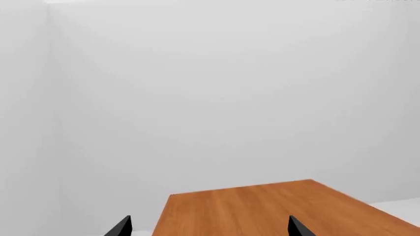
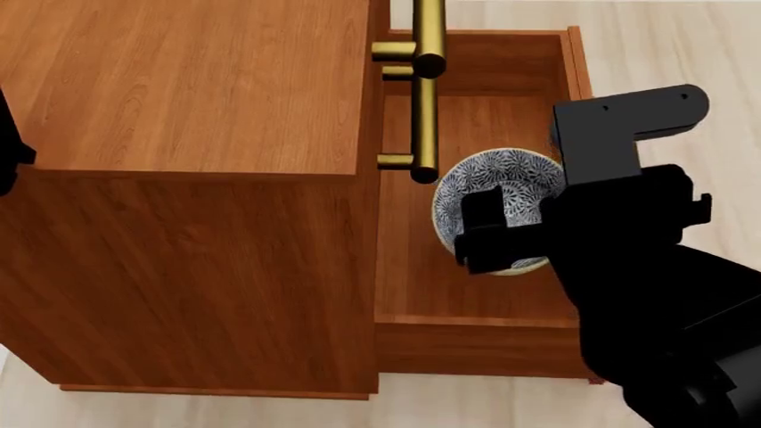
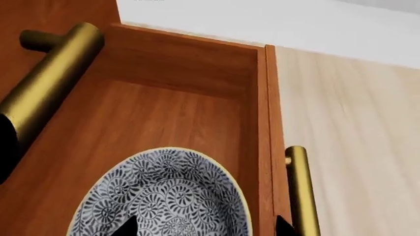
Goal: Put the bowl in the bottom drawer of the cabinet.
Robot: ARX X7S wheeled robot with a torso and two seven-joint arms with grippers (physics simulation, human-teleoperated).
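In my left wrist view, my left gripper (image 1: 208, 227) shows 2 black fingertips (image 1: 120, 226) set well apart, so it is open and holds nothing, above the flat wooden top of the cabinet (image 1: 262, 209). In the head view, my right gripper (image 2: 494, 234) is over the pulled-out bottom drawer (image 2: 476, 303) and the bowl (image 2: 505, 189) is at its fingers, inside the drawer's outline, beside the upper brass handles (image 2: 425, 89). In my right wrist view, the bowl (image 3: 164, 196) fills the space between my 2 fingertips (image 3: 126, 227) over the drawer floor, near the drawer front with its brass handle (image 3: 302, 191), but I cannot tell if the fingers really press on it.
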